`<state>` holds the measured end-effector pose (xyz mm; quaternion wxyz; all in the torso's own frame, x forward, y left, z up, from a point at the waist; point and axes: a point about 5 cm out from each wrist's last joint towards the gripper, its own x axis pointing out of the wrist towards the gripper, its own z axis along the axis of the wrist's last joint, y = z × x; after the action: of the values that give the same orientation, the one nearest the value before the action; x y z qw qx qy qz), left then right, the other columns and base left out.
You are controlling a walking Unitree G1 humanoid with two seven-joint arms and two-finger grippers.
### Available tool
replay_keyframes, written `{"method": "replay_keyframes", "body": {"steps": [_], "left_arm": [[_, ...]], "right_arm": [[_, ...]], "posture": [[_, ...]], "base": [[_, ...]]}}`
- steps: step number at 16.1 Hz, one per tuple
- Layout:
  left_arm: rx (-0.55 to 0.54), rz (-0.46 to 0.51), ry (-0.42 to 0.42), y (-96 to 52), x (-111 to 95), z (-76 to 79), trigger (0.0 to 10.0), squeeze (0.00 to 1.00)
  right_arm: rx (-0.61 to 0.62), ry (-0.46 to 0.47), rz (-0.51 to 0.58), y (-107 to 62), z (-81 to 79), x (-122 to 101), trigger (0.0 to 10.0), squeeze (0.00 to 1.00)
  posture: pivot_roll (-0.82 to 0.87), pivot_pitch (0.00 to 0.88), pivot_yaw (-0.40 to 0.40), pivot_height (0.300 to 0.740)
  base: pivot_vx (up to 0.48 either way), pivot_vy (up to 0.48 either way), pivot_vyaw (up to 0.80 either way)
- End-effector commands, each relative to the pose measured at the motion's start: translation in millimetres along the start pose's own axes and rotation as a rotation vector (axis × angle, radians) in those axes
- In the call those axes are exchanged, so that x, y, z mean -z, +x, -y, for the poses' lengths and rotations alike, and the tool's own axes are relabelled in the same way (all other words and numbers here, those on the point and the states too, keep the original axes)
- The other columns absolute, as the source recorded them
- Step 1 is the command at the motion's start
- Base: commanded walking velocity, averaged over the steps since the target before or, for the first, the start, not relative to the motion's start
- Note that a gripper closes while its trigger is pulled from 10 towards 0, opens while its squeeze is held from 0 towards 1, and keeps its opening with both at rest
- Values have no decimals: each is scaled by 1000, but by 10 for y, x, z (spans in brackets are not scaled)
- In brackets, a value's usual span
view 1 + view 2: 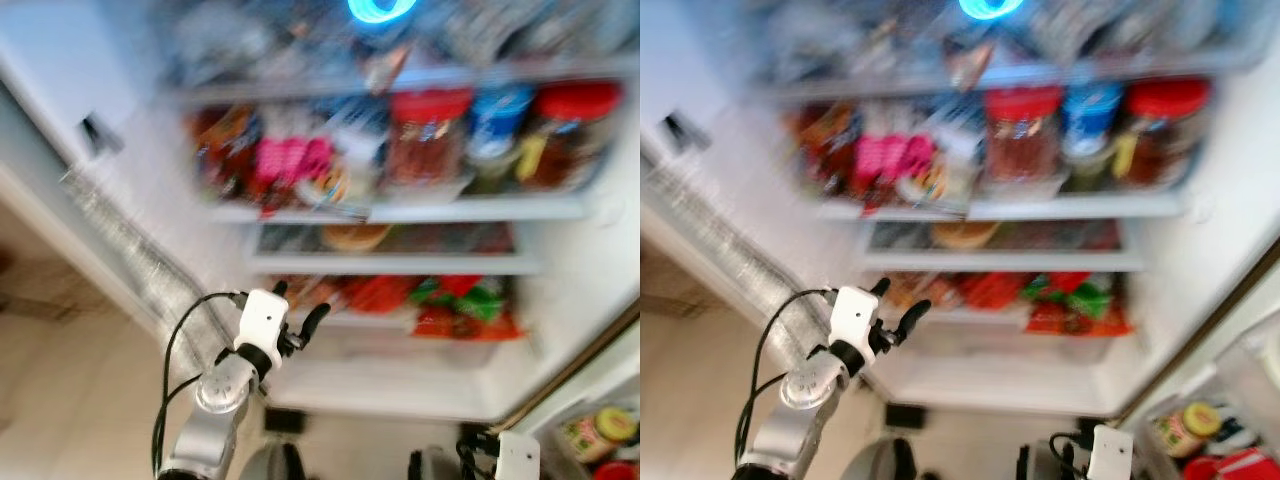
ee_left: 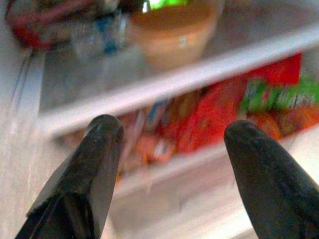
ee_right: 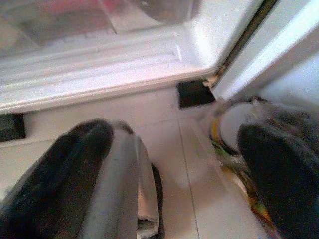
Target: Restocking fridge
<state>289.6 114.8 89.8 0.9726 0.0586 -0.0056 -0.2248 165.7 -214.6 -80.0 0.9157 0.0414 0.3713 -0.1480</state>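
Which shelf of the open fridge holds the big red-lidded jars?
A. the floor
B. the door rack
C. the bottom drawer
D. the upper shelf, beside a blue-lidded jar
D: two red-lidded jars stand on the upper shelf with a blue-lidded jar between them, well above the left gripper, which is open and raised toward the lower shelves.

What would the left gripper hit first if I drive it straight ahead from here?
Probably the orange and red packets on the fridge's lower shelf, seen between the open left gripper's fingers. The white shelf edge sits just above; blur makes depth uncertain.
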Motion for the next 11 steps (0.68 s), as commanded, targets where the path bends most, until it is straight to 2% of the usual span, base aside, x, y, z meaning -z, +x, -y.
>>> {"method": "replay_keyframes", "body": {"steps": [1,3,6,8,9,10,11], "left_arm": [[2,-9,10,-17,14,9,10000,0],[-6,-9,6,-20,19,2,10000,0],[-86,-39,-35,-80,91,-144,10000,0],[-103,-56,-28,-113,135,-196,10000,0],[-142,-97,-48,-154,221,-256,10000,0],[-244,-153,-139,-223,359,-410,10000,0],[-271,-162,-165,-238,386,-452,10000,0]], "right_arm": [[-11,-13,-139,-123,-31,351,10000,0],[-20,-20,-141,-123,-30,353,10000,0],[-30,-28,-145,-125,-35,357,10000,0],[-33,-30,-146,-123,-40,356,10000,0],[-36,-31,-146,-123,-47,355,10000,0],[-38,-31,-143,-121,-58,351,10000,0],[-39,-32,-142,-121,-59,349,10000,0]], "posture": [[-87,114,132,647],[-83,113,131,647],[-75,104,128,647],[-73,101,128,647],[-78,97,134,647],[-75,89,134,647],[-75,89,134,647]], "base": [[-292,0,0],[-289,0,0],[-261,0,0],[0,0,0],[0,0,0],[0,0,0],[0,0,0]]}}
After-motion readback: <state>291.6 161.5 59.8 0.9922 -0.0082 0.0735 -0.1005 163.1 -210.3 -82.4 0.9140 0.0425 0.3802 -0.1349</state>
